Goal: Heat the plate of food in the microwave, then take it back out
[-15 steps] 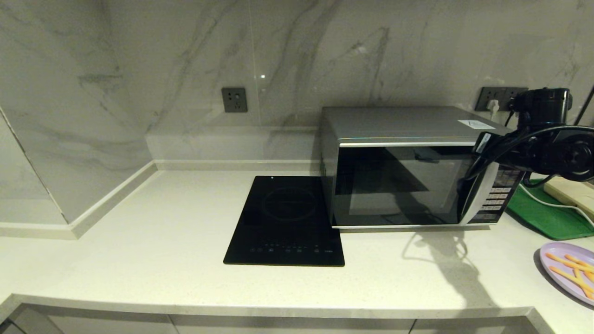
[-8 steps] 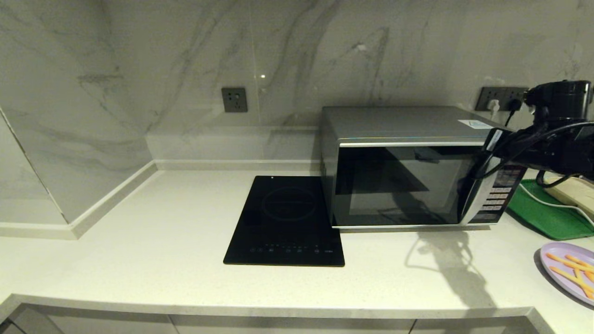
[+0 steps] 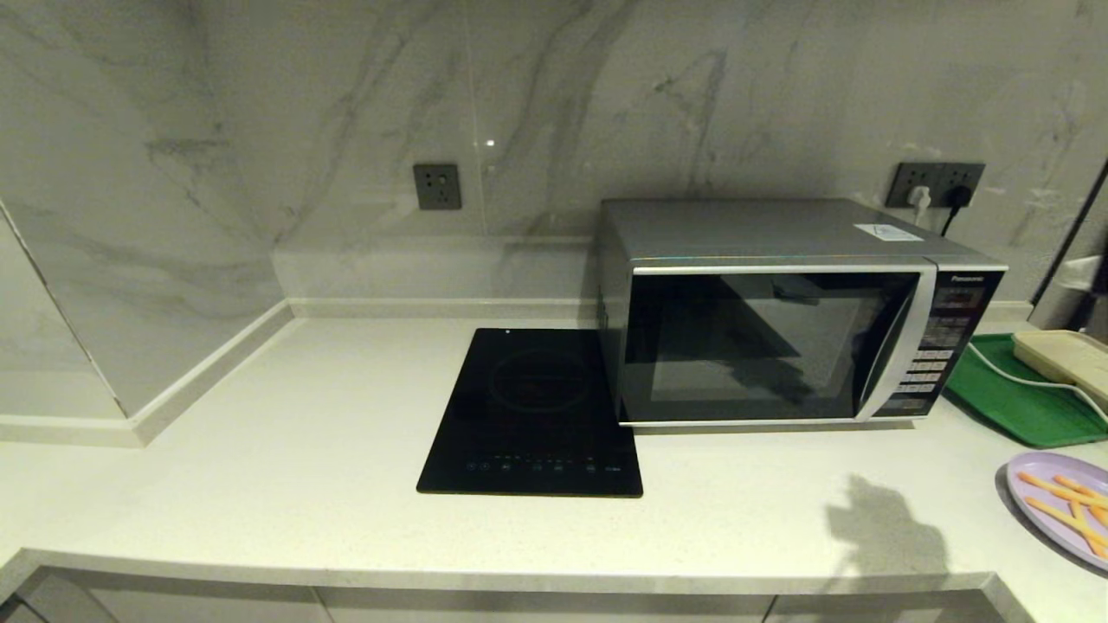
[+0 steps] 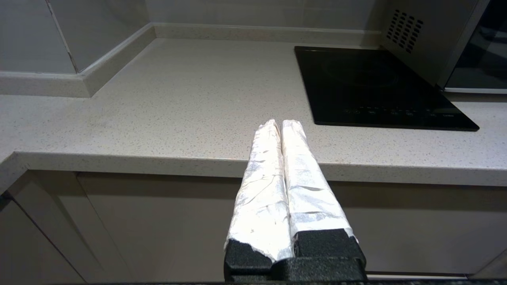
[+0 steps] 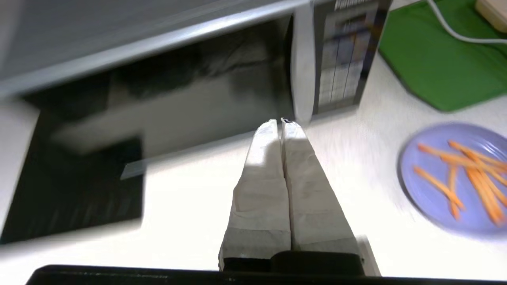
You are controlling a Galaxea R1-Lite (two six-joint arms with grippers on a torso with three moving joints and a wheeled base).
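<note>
seemingly done or unstarted (cannot tell which): microwave (image 3: 770, 333) door closed, plate of food (image 3: 1060, 504) on the counter, left gripper (image 4: 281, 123) and right gripper (image 5: 279, 122) both clenched empty.

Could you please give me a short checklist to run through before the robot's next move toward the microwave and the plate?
1. Door of the silver-grey boxy microwave open for loading: not ok, the dark glass door is shut.
2. Round pale lavender plate of orange fries on the counter, outside the microwave: ok.
3. Right gripper free to work: ok, fingers shut, holding nothing, over the counter in front of the microwave.
4. Left gripper out of the way: ok, shut and empty at the counter's front edge.
5. Microwave plugged in: cannot tell which plug is its own.
6. Flat black glass cooktop bare: ok.
</note>
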